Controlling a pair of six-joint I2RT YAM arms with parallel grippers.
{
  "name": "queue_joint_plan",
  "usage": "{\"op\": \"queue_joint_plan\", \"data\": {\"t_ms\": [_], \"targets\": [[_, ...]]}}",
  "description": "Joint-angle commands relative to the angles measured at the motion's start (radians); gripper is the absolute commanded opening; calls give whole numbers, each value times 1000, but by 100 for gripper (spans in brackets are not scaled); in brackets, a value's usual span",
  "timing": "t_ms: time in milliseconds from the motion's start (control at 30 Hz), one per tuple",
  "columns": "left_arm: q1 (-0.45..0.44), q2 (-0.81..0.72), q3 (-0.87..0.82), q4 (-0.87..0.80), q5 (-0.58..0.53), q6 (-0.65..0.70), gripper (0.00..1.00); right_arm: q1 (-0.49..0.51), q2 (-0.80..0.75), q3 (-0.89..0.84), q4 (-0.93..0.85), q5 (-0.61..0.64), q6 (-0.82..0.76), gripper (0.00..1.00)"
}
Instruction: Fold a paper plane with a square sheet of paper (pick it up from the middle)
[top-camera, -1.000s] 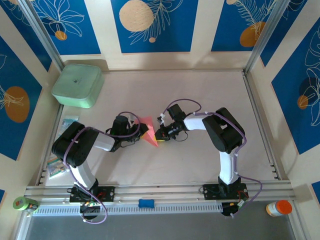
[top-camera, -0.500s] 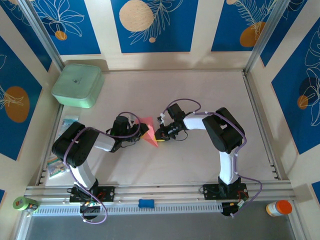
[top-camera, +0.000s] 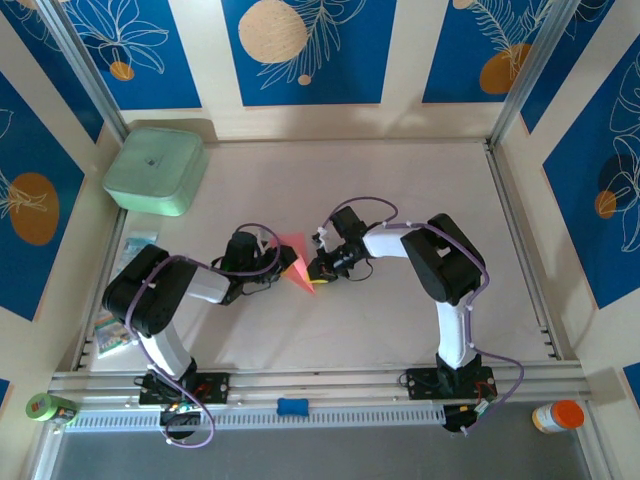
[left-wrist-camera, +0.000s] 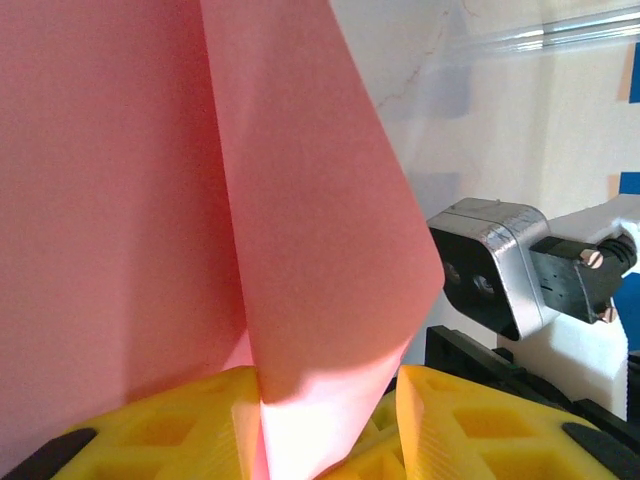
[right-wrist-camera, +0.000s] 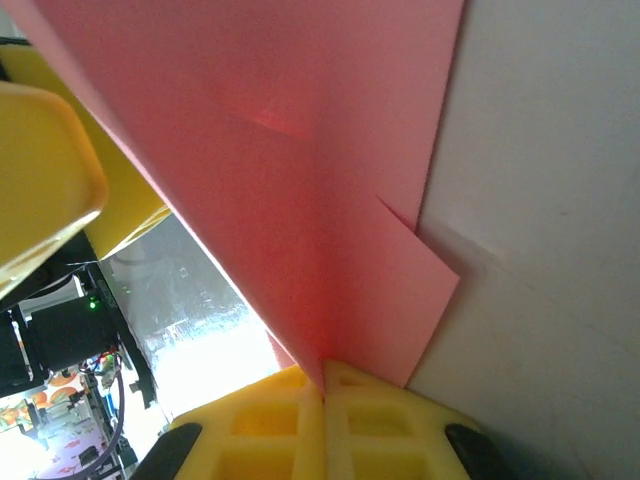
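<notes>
Paper stands at the middle of the worktop. I see right fingers pinched tight on its edge and left fingers narrowly astride its fold; whether they grip, I cannot tell.

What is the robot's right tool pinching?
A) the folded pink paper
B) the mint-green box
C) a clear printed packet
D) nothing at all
A: in the right wrist view, the right tool is shut tight on the bottom edge of the folded pink paper, which rises from between its yellow pads.
</notes>
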Motion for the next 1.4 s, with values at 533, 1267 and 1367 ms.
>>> {"op": "queue_joint_plan", "data": {"t_ms": [533, 1267, 1367], "targets": [[1, -71, 137, -302, 29, 213, 21, -24, 30, -32, -30, 53, -28, 5], [-4, 62, 192, -203, 121, 185, 18, -41, 30, -45, -4, 26, -8, 20], [-4, 69, 194, -196, 125, 185, 18, -43, 33, -48, -5, 27, -4, 18]]}}
